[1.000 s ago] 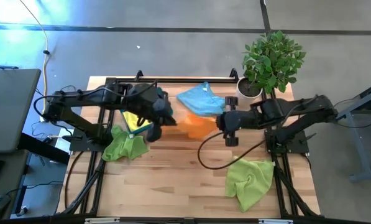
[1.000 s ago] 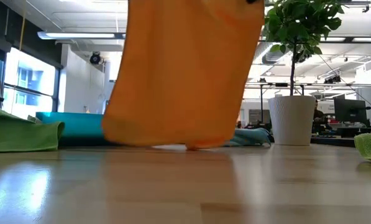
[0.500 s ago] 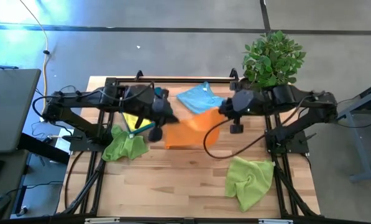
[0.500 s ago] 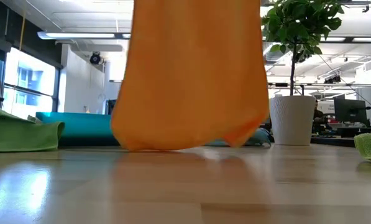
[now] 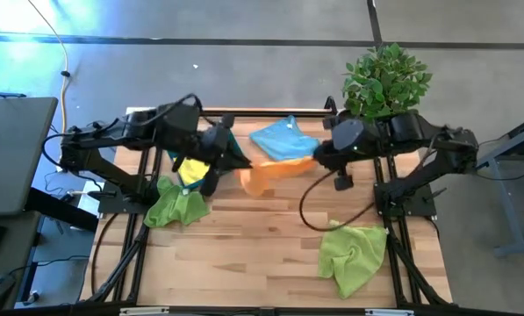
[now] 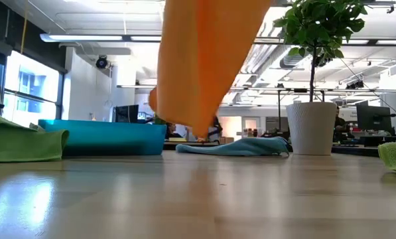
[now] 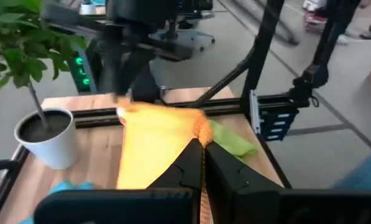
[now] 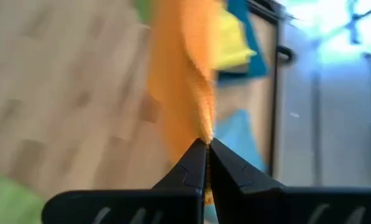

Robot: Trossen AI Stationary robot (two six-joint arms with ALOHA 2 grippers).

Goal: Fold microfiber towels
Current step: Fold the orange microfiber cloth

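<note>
Orange towel (image 5: 275, 174) hangs above counter (image 5: 244, 254) mid-back, left claw (image 5: 241, 165) and right claw (image 5: 316, 159) each pinched on top corner. Soft, light, droopy: grip corners, keep edge taut.

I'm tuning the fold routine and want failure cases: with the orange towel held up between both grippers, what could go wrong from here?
1. Left gripper and right gripper pinch only the orange towel edge; a corner may slip out.
2. It hangs above the light blue towel and could land on it or drag it.
3. The potted plant stands close to the right arm.
</note>
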